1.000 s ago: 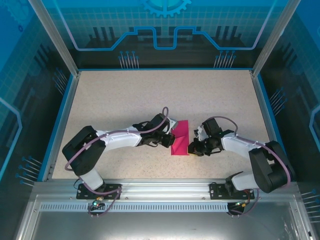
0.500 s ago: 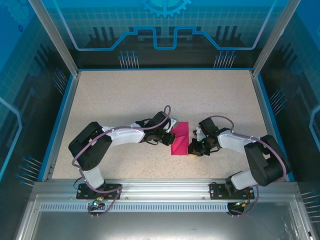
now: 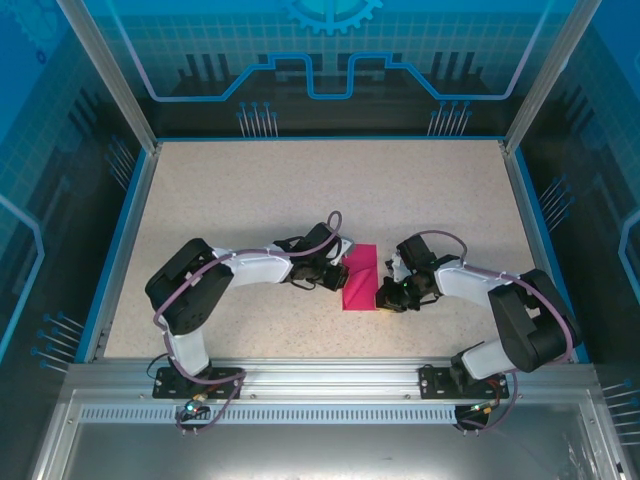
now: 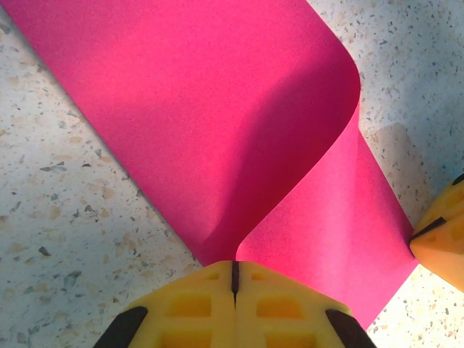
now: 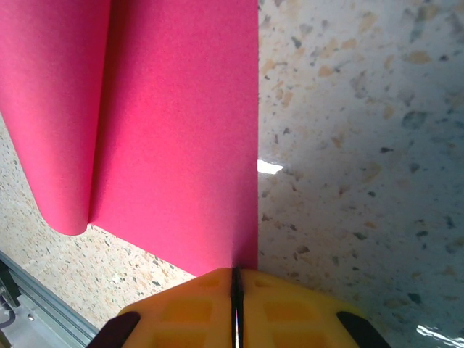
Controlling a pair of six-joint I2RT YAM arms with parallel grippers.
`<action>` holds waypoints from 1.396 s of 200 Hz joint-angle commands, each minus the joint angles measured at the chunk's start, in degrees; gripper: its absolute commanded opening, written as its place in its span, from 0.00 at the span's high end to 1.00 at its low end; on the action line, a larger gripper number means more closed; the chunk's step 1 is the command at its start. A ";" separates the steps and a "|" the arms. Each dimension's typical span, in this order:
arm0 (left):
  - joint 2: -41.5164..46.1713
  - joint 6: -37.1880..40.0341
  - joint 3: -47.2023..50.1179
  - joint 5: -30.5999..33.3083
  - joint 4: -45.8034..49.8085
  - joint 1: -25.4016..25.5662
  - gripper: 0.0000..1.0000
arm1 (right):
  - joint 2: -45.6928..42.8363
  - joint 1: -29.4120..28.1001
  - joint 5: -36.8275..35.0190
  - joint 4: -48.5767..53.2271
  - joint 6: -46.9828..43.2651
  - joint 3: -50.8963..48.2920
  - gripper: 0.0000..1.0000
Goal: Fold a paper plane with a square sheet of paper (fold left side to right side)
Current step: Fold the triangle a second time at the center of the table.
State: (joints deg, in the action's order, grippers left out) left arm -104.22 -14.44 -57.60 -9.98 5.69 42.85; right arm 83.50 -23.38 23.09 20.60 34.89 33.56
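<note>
plainly, one square sheet of paper (image 3: 360, 277) and two hands are counted. the magenta sheet, curled over itself, is laid between them: its left bend is pinched by the clenched left hand (image 3: 338, 278), and its right edge is touched by the slightly open right hand (image 3: 383, 298). the speckled beige counter (image 3: 300, 190) is enclosed by blue panels (image 3: 60, 200).

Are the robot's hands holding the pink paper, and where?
Gripped by the left hand, it seems. The left gripper is shut and the right one slightly open, tips pressing the square sheet of paper onto the table: the left gripper at its rounded fold, the right gripper at its straight edge.
</note>
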 commanded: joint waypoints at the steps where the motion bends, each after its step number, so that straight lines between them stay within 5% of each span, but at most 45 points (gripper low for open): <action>1: -0.97 1.24 -1.78 -1.39 -0.53 -0.66 1.00 | 1.23 -0.82 -2.16 3.30 -0.79 0.72 0.90; 279: -5.55 1.96 -4.02 -1.86 0.60 -0.99 1.00 | -1.71 -0.41 -0.24 1.93 -1.34 0.59 0.89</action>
State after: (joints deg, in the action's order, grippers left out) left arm -108.40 -13.54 -60.42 -10.41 5.63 42.41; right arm 83.83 -23.59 22.81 21.45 34.41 34.24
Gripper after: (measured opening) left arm 0.050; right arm 0.112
